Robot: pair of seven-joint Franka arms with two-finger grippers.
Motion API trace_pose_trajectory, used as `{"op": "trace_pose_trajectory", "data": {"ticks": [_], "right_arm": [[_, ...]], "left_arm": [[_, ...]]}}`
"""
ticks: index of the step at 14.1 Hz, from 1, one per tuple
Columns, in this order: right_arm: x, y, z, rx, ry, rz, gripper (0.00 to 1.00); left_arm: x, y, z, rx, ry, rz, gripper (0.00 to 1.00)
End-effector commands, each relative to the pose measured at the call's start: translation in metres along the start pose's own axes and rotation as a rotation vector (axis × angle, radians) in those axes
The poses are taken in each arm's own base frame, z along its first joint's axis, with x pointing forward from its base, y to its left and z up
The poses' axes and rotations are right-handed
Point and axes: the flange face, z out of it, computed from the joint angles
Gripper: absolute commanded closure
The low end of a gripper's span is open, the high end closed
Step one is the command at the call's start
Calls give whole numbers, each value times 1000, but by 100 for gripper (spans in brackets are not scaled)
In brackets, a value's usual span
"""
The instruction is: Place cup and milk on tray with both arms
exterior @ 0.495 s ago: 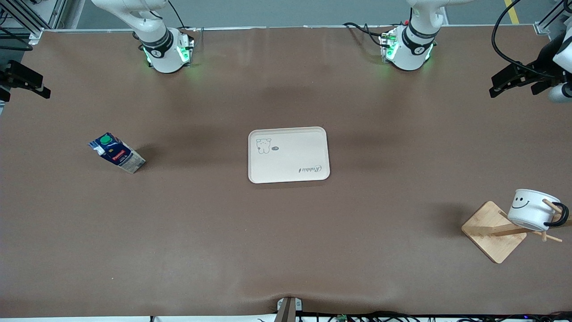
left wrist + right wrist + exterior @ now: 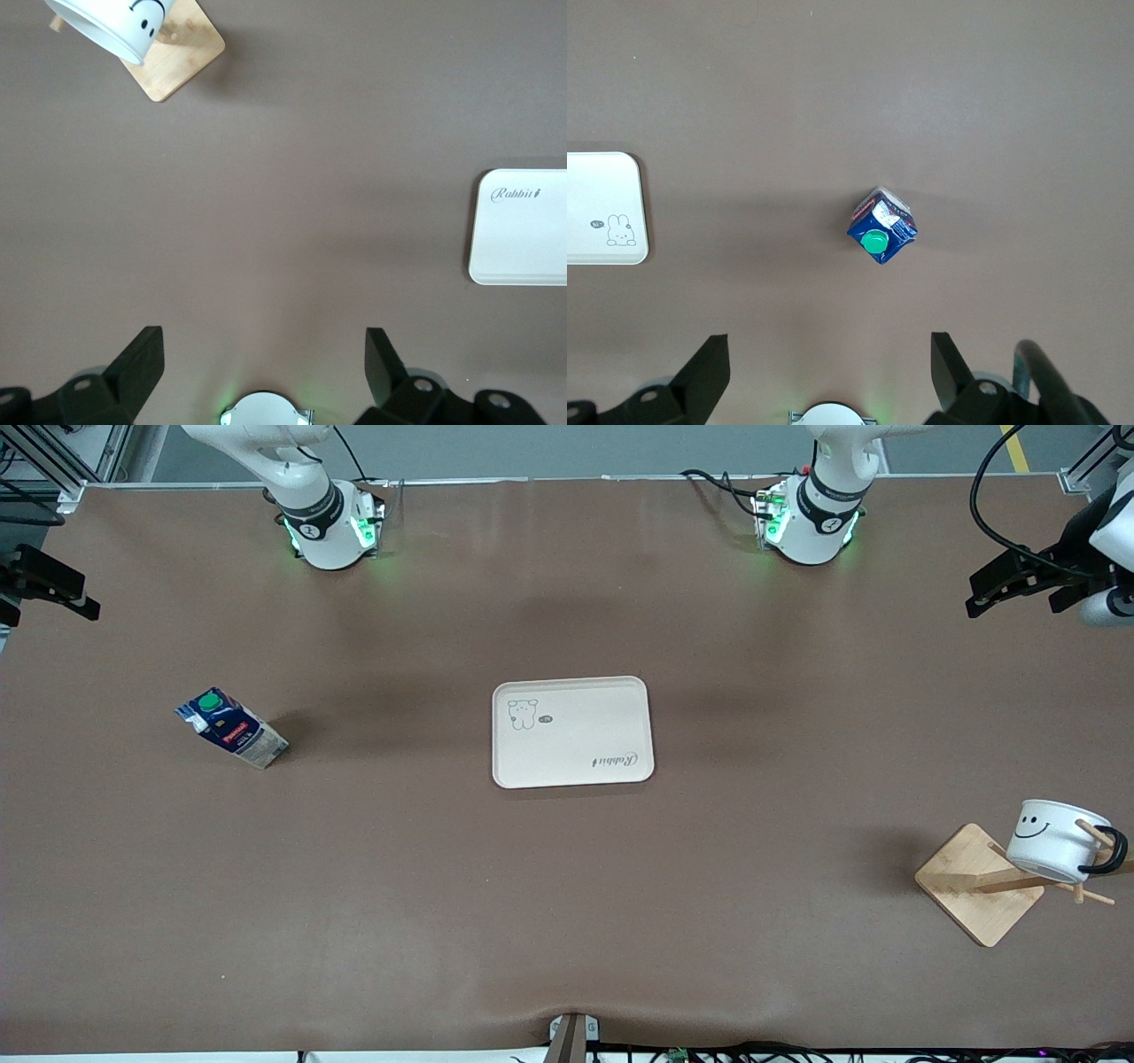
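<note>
Left gripper [image 2: 257, 372]: black two-finger gripper, opened wide and holding nothing, high over the left arm's end of the desk. Compared with half a second ago, it has shifted slightly toward the middle of the desk.

Right gripper [image 2: 824, 372]: black as well, fingers spread wide, empty. It hangs over the right arm's end of the desk, with the milk on the desk under its camera, and shows no clear change.

Cup [image 2: 1054, 841]: small white mug with black smiley face and black loop handle, hung tilted on a peg of the wooden stand [image 2: 979, 886], well apart from the tray.

Milk [image 2: 232, 729]: small dark-blue carton with green round cap, standing upright on the brown desk [image 2: 567, 912], toward the right arm's end.

Tray [image 2: 571, 731]: flat cream rectangular tray with cartoon animal, in the middle of the desk, nothing on it.

Meaning for the task: I judge that the left arm only begins its approach; both picks are not yet done.
</note>
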Motion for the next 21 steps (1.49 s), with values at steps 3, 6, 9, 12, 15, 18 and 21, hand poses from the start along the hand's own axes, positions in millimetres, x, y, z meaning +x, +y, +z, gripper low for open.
{"op": "trace_pose_trajectory", "data": {"ticks": [3, 6, 9, 12, 15, 18, 21], "right_arm": [[0, 4, -4, 14, 1, 14, 0], [0, 9, -4, 15, 3, 24, 0], [12, 9, 9, 14, -22, 22, 0], [13, 11, 11, 17, -26, 25, 0], [13, 12, 13, 17, -30, 29, 0], [13, 13, 13, 17, -30, 32, 0], [13, 15, 13, 17, -28, 35, 0]], "left_arm": [[18, -16, 0, 26, 20, -7, 0], [30, -61, 10, 4, 91, -91, 0], [39, -95, 31, -40, 148, -147, 0], [46, -117, 56, -67, 222, -199, 0], [53, -135, 84, -118, 309, -250, 0], [62, -156, 117, -153, 381, -241, 0], [70, -168, 150, -225, 411, -286, 0]]}}
